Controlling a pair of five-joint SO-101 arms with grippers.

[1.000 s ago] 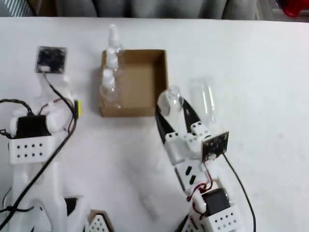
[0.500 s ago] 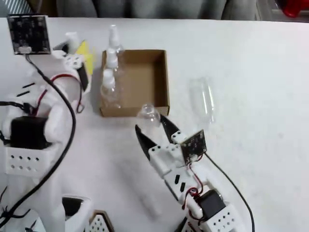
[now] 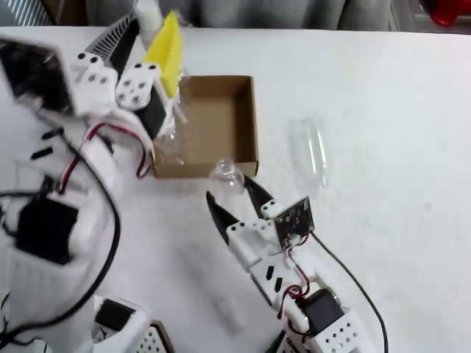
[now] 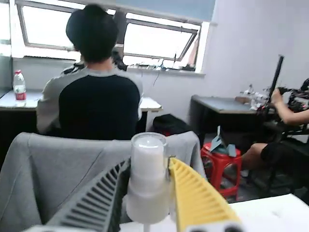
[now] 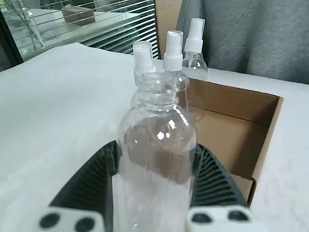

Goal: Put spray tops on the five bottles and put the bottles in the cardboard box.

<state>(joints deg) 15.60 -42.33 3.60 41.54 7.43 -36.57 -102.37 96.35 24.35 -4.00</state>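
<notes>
- Left gripper (image 4: 148,165): the grey and yellow fingers are clamped on a white spray top (image 4: 146,180), nozzle end up and its thin dip tube hanging below. In the high view this gripper (image 3: 151,26) is raised over the far left corner of the cardboard box (image 3: 221,121).
- Right gripper (image 5: 155,166): the black fingers are closed on the body of an open bottle (image 5: 157,140), which is upright with a bare neck. In the high view the bottle (image 3: 225,175) is just in front of the box's near wall, outside the box, and the gripper (image 3: 232,197) is in front of it.
- Box contents: three capped bottles (image 5: 174,50) stand in a row along one wall, as far as I can tell. In the high view the left arm covers most of them.
- Fifth bottle (image 3: 309,154): it lies on its side on the table (image 3: 390,88), beside the box and apart from it, with no top fitted.
- Progress (judgement): three of five bottles look finished, capped and boxed. The fourth is in hand, and the top and bottle are each gripped but well apart, so they are not yet joined.
- Remaining (judgement): bring the top over the open neck, feed in the tube, seat the top and box that bottle. Then stand the lying bottle up, cap it and box it.
- Risk (judgement): the dip tube must enter the narrow neck cleanly, and a slight tilt would make it catch on the rim.
</notes>
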